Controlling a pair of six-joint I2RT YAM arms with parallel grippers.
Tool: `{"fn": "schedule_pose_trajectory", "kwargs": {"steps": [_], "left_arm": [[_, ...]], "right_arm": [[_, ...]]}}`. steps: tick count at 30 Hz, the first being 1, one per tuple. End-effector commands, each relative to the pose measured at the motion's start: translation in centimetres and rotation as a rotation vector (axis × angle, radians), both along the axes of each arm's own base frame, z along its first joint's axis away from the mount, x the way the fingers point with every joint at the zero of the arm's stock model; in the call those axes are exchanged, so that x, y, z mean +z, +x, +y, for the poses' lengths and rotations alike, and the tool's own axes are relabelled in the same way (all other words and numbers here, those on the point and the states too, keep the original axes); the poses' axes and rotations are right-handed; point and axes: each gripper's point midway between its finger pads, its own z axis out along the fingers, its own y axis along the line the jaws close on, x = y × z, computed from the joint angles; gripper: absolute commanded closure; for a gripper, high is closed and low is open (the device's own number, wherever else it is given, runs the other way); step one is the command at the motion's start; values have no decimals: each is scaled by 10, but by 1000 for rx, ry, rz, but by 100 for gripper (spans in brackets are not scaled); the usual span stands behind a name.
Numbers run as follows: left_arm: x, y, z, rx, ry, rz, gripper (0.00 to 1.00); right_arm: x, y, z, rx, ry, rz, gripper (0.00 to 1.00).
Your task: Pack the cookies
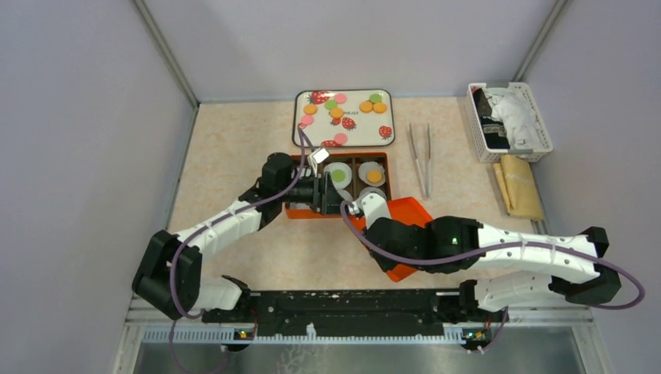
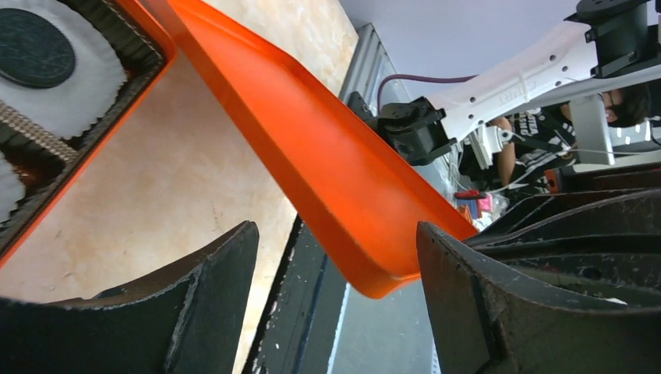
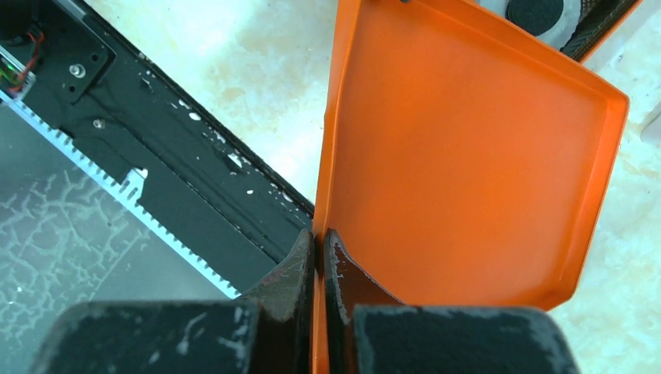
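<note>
orange plastic lid [image 3: 468, 156] pinched by its rim in the outstretched right gripper [image 3: 318, 253]; left gripper [image 2: 335, 234] gapes wide, apparently beside the orange divided box [image 1: 300, 212].

To your right, 1 pair of metal tweezers [image 1: 421, 160] lies on the table [image 1: 226, 148]. Further right, a white basket [image 1: 518, 154] holds cloth [image 1: 514, 113], with a tan folded bag [image 1: 521, 187] just beside it.

One tray [image 1: 366, 128] carries four orange cookies [image 1: 365, 105], two green cookies [image 1: 330, 104] and three pink cookies [image 1: 341, 98] (perhaps a fourth). One box [image 1: 366, 157], one lid [image 3: 468, 156], one pair of tongs [image 1: 421, 156], one basket [image 1: 540, 125] at the far right.
</note>
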Motion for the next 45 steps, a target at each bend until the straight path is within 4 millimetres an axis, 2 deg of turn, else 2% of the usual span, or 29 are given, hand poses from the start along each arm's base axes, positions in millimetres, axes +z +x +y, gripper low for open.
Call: {"fn": "schedule_pose_trajectory", "kwargs": {"steps": [1, 9, 17, 23, 28, 32, 34, 38, 42, 45], "left_arm": [[31, -5, -15, -77, -99, -58, 19], [18, -27, -26, -143, -60, 26, 22], [-2, -42, -40, -197, -33, 76, 42], [-14, -49, -49, -236, -25, 112, 50], [-23, -57, -50, -268, -1, 134, 68], [-27, -60, -51, -256, 11, 145, 86], [-26, -61, -52, -248, 9, 147, 99], [-24, -61, -55, -228, 12, 157, 100], [-23, -56, -56, -185, 34, 166, 100], [-17, -51, -58, -162, 38, 163, 100]], "right_arm": [[29, 6, 25, 65, 80, -86, 100], [38, 10, 37, 86, 116, -124, 100], [51, -2, 57, 160, 144, -134, 100], [39, -14, 67, 204, 82, -142, 100], [18, -16, 61, 209, 23, -125, 100], [13, -15, 54, 199, 2, -124, 100], [12, -15, 51, 193, -1, -126, 100], [10, -11, 44, 169, -24, -139, 100], [7, 2, 30, 107, -100, -184, 99], [5, 12, 23, 56, -174, -226, 83]]}}
